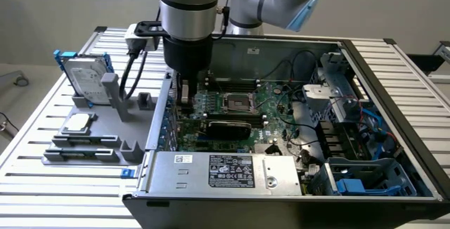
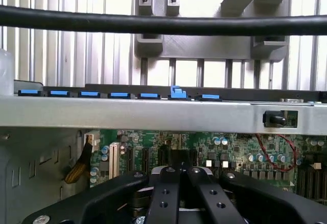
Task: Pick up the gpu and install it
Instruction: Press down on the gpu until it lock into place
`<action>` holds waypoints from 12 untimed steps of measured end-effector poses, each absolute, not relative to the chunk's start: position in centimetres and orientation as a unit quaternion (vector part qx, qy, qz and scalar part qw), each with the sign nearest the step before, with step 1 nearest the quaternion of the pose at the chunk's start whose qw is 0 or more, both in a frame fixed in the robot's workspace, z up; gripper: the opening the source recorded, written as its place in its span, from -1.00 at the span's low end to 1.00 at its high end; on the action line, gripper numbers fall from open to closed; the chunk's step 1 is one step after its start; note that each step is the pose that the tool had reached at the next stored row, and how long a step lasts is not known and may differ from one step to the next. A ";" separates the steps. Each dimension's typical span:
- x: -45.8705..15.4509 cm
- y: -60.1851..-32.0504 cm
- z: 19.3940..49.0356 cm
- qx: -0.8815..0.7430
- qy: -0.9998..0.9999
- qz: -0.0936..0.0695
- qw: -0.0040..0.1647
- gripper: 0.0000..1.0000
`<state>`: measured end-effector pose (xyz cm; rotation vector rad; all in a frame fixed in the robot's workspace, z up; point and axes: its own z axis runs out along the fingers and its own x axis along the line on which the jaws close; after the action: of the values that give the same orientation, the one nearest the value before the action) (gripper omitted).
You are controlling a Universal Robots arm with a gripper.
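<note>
arm: silver tube, black wrist | blue joint caps | tool: black, screwed

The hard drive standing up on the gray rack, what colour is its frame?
Blue. The hard drive is silver, with a blue frame around it, clearest in the exterior view.

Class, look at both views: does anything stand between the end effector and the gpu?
Nothing visible does. The shut end effector hangs inside the computer case above the motherboard, and the gpu stands close beside it, only bare board between.
</note>
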<state>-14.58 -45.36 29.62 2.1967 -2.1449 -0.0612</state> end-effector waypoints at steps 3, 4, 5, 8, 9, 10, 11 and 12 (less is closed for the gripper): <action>-14.7 -45.4 29.8 0.715 -0.698 -0.021 0.037 -0.79; -14.8 -45.4 29.8 0.715 -0.698 -0.021 0.038 -0.79; -14.8 -45.4 29.9 0.715 -0.698 -0.022 0.038 -0.79; -15.0 -45.4 30.0 0.715 -0.698 -0.023 0.040 -0.79; -15.0 -45.4 30.0 0.715 -0.698 -0.023 0.041 -0.79; -15.1 -45.4 30.0 0.715 -0.698 -0.024 0.042 -0.79; -15.1 -45.4 30.0 0.715 -0.698 -0.024 0.042 -0.79; -15.2 -45.4 30.0 0.715 -0.698 -0.025 0.043 -0.79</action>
<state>-15.18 -45.36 30.02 2.1857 -2.1340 -0.0761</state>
